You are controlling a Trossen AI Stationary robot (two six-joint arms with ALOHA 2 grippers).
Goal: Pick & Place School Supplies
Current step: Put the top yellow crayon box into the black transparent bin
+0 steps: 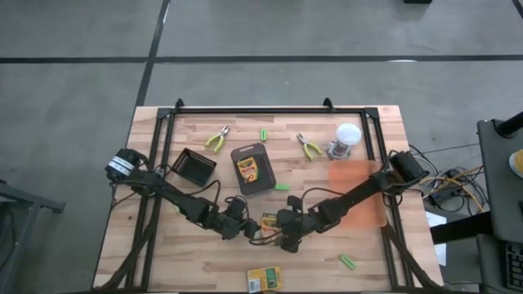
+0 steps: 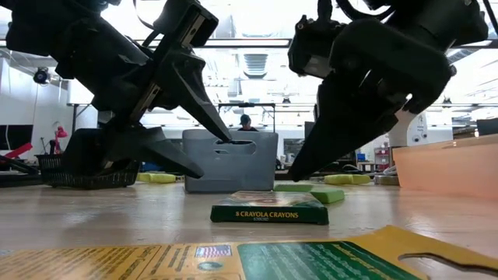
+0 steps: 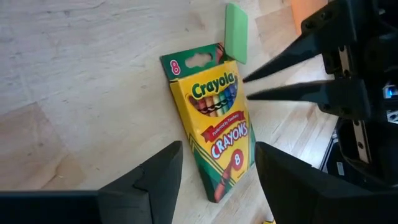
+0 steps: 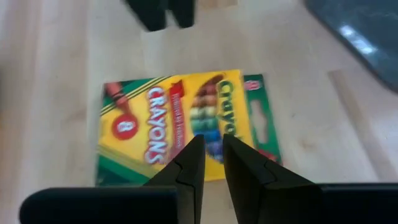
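Nearest box: we see a flat crayon box [image 2: 233, 263] lying at the worktop's near edge, printed face up, glossy card.
Target box: a second crayon box [image 3: 214, 127] lies flat on the pale wooden worktop [image 1: 163, 253], between the two grippers, near the front middle.
Left gripper [image 3: 214, 180]: jaws stand wide, above and beside the box's lower end, not yet closed on it.
Right gripper [image 4: 211, 163]: jaws nearly together, empty, poised just above the same box.
Handling: we judge it light, thin cardboard, easily crushed and slick on the print.
Where to hold: across the narrow width, on the long edges, with gentle pressure.
Other shapes: a short green stick [image 3: 236, 25] beside the box's hang-tab end; a third crayon box in the dark grey tray [image 1: 253, 170].
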